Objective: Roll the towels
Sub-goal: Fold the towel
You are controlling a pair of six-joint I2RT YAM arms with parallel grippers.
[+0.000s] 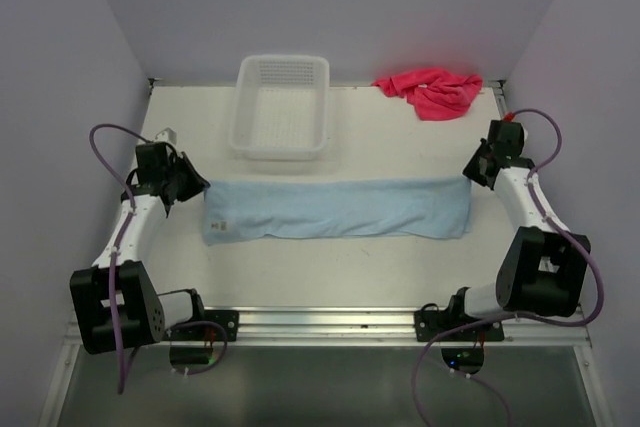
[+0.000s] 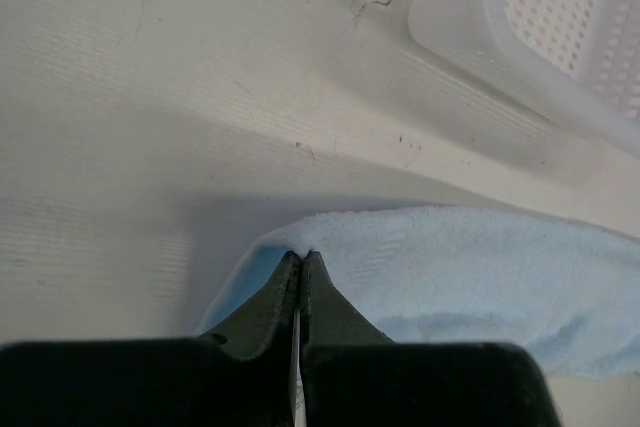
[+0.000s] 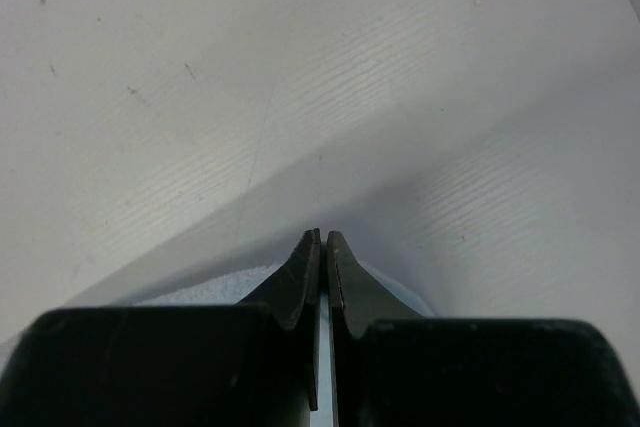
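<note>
Spanning sideways, the light blue cloth towel lies between your tools.
Your left tool and right tool sit closed at its ends.

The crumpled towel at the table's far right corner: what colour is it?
The crumpled towel is bright pink-red; the top external view shows it best.

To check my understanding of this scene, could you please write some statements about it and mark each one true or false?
1. The blue towel lies as a long flat strip, not yet rolled. True.
2. The pink towel lies inside the basket. False: it lies crumpled at the far right, outside the basket.
3. The left gripper is shut on a corner of the blue towel. True.
4. The right gripper is wide open. False: its jaws are shut.
</note>
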